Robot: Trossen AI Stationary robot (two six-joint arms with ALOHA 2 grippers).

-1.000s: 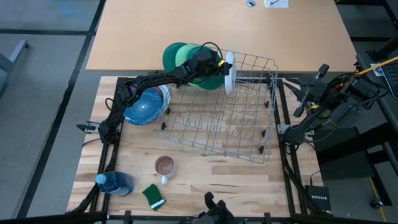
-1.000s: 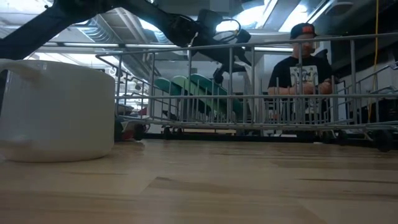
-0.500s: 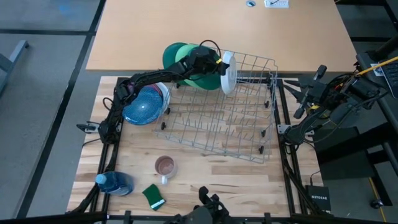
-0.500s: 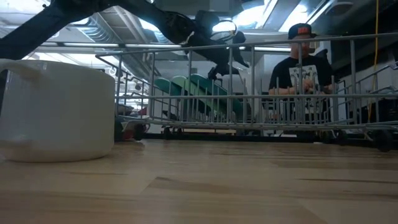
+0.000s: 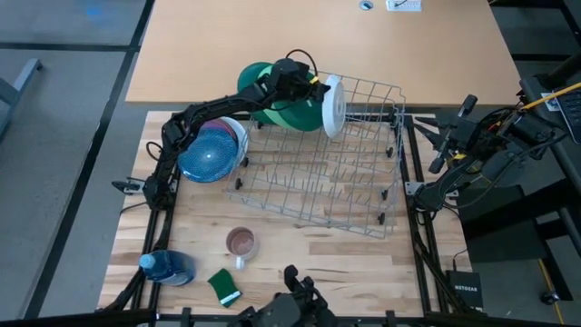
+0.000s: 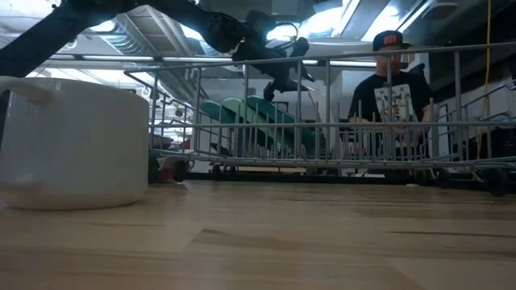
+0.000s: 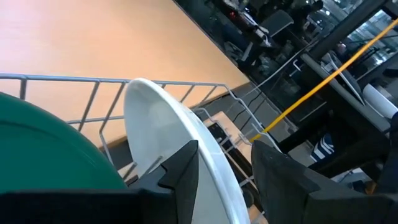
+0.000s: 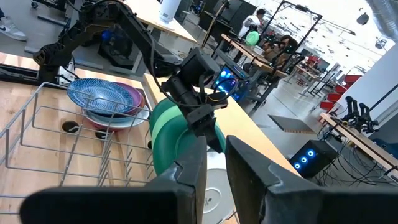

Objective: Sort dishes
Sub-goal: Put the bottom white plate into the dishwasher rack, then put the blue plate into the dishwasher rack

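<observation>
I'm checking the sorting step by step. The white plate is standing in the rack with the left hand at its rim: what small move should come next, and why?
Probably lift the left hand straight up and clear. The white plate stands on edge in the rack beside the green plates, and the fingers sit apart on either side of its rim, so it looks released.

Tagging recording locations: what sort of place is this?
Probably a robotics lab or workshop: a wooden bench framed by arm mounts, more rigs and workbenches behind, and a person seated at a desk.
</observation>
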